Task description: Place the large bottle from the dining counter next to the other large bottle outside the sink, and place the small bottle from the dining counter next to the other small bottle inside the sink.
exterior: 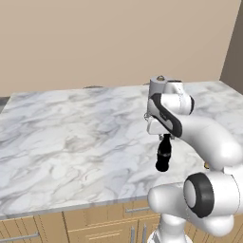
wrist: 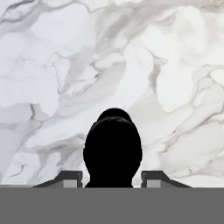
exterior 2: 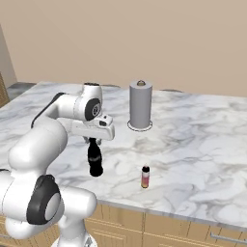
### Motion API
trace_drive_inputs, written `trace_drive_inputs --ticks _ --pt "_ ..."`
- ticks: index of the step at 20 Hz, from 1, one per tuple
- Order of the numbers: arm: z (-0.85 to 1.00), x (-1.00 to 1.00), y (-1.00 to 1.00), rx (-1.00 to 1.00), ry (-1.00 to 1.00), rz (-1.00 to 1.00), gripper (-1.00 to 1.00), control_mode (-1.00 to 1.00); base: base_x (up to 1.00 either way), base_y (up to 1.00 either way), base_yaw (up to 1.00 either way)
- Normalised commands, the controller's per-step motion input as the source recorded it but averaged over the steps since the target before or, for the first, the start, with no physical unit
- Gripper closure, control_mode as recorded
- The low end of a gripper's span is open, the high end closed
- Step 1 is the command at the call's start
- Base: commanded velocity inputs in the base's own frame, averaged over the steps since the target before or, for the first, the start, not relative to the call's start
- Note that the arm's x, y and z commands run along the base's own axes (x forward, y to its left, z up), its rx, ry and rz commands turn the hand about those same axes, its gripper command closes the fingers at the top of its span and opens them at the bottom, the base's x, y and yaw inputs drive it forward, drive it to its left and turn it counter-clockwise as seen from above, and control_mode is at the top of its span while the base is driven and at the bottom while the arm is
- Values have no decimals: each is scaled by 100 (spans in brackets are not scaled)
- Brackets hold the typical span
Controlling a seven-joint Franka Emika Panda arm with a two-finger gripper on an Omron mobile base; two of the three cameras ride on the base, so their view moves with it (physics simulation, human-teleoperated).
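Observation:
The large bottle (exterior 2: pixel 95 163) is black and waisted, and it stands upright on the marble dining counter (exterior 2: pixel 202 140) near the front edge. My gripper (exterior 2: pixel 93 141) comes down from above and is open around the bottle's neck. From the other side, the gripper (exterior: pixel 165 138) sits on top of the large bottle (exterior: pixel 163 158). In the hand view the bottle (wrist: pixel 113 151) is a dark round shape between my two fingertips (wrist: pixel 69 178). The small bottle (exterior 2: pixel 145 176), pink over orange-yellow with a dark cap, stands to the right of the large one.
A grey paper-towel roll (exterior 2: pixel 140 105) stands upright on its holder behind the bottles, mid-counter. Light wood cabinets with steel handles (exterior: pixel 109 228) run under the counter's front edge. A beige wall closes the back.

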Motion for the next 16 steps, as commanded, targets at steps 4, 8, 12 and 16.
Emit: trace_drive_inputs --ticks 4,8,12,16 --pt "77 -43 0 0 0 0 100 -100 0 0 0" --pt "75 -46 0 0 0 0 100 -100 0 0 0" --pt "44 -71 6 0 -1 0 100 -100 0 0 0" --pt "27 -69 16 1 -7 0 100 -100 0 0 0"
